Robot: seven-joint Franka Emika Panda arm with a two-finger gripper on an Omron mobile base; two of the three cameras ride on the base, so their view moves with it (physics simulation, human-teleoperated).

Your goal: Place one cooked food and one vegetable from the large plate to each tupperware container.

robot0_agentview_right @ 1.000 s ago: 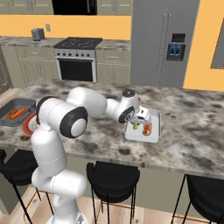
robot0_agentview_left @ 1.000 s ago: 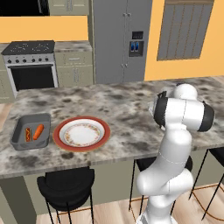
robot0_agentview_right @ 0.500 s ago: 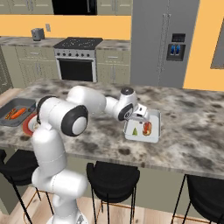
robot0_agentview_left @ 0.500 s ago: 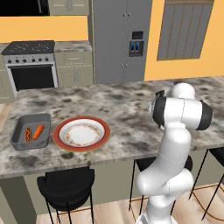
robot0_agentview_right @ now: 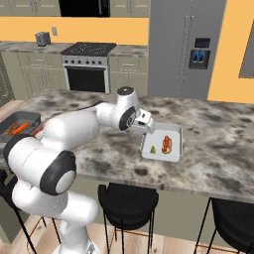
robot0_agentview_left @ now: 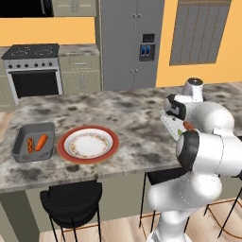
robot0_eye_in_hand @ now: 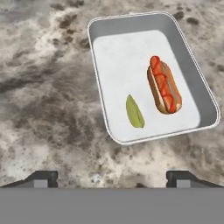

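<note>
Hand view: gripper point(robot0_eye_in_hand: 112, 177) now open, back from pale tub point(robot0_eye_in_hand: 192, 65).

Pale tub point(robot0_eye_in_hand: 192, 83) (hot dog point(robot0_eye_in_hand: 164, 84), green leaf point(robot0_eye_in_hand: 134, 112) inside) on marble counter point(robot0_eye_in_hand: 48, 87).

The arm point(robot0_agentview_right: 74, 130) is built of glossy white, rounded, bulbous shells, joined by dark grey to black rings at the joints. A black band circles the wrist. The two fingers point(robot0_eye_in_hand: 42, 178) are small, dark and blocky, perhaps with paler grey pads.
</note>
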